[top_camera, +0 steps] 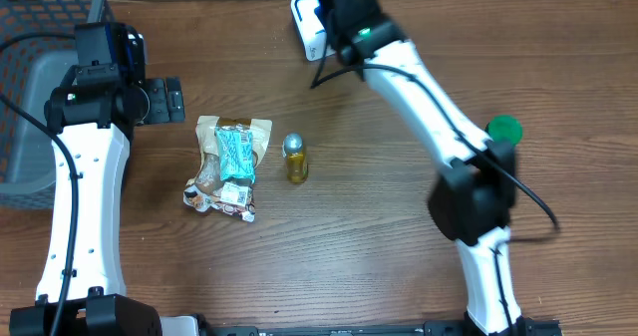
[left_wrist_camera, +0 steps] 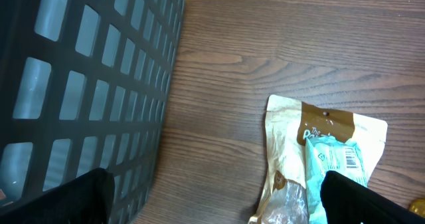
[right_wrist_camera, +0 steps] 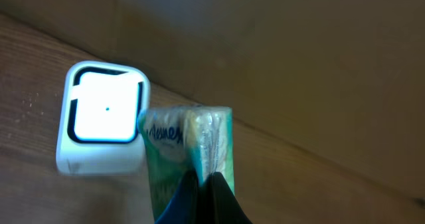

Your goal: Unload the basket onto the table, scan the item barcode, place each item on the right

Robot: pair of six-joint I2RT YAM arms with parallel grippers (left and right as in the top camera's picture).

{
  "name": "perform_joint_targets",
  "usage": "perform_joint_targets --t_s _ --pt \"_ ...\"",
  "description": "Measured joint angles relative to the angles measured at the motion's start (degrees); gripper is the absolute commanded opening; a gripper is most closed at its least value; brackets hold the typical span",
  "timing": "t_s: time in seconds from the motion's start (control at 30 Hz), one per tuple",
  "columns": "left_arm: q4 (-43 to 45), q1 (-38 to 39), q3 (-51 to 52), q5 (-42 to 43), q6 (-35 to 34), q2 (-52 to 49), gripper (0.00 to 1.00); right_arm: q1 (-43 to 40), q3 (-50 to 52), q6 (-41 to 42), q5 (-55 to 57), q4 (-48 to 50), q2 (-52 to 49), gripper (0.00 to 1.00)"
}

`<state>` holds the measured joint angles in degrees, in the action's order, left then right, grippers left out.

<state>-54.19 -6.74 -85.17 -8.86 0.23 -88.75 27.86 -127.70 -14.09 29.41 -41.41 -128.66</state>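
Tissue pack (right_wrist_camera: 189, 151) above wood-grain table (right_wrist_camera: 26, 71)

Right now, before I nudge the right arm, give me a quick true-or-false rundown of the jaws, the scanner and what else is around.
1. The right jaws are shut on the tissue pack. True.
2. The tissue pack lies flat on top of the scanner. False: it is held up beside the scanner, next to its edge in the right wrist view.
3. The left jaws are shut on the snack bag. False: they stand wide open and empty; the snack bag lies apart from them.
4. A small gold bottle sits beside the snack bag, not touching it. True.
5. The basket is on the right arm's side. False: the basket is by the left arm.
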Motion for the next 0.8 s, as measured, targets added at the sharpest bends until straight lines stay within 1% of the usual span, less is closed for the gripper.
perform_joint_targets --t_s 0.03,0.07,0.13,0.23,0.3,0.43,0.53,0.67,0.73,0.8 --pt "0.00 0.00 0.00 0.02 0.00 0.00 1.00 -0.39 -0.26 2.12 -0.02 -3.93 1.97 0.04" --pt "0.02 0.00 0.00 0.00 0.00 0.00 1.00 -1.16 -1.03 5.09 -0.55 -10.16 4.17 0.04" --pt "0.02 0.00 0.00 0.00 0.00 0.00 1.00 -2.51 -1.42 8.61 -2.34 -18.47 6.23 0.04" --pt "0.02 0.00 0.00 0.00 0.00 0.00 1.00 -5.77 -1.09 14.27 -8.11 -29.42 6.95 0.04" --pt "0.02 0.00 0.00 0.00 0.00 0.00 0.99 -8.44 1.46 17.35 -13.20 -34.88 6.64 0.04" --pt "0.02 0.00 0.00 0.00 0.00 0.00 1.00 -13.27 9.77 21.73 -19.08 -39.01 5.90 0.04" --pt "0.02 0.00 0.00 0.00 0.00 0.00 1.00 -16.35 16.70 23.43 -20.98 -38.38 5.29 0.04" --pt "0.02 0.00 0.00 0.00 0.00 0.00 1.00 -19.61 24.22 24.65 -20.76 -35.56 4.72 0.12" --pt "0.00 0.00 0.00 0.00 0.00 0.00 1.00 -20.70 26.05 25.03 -20.09 -34.18 4.66 0.49" --pt "0.02 0.00 0.00 0.00 0.00 0.00 1.00 -21.53 26.91 25.14 -19.58 -33.24 4.61 0.64"
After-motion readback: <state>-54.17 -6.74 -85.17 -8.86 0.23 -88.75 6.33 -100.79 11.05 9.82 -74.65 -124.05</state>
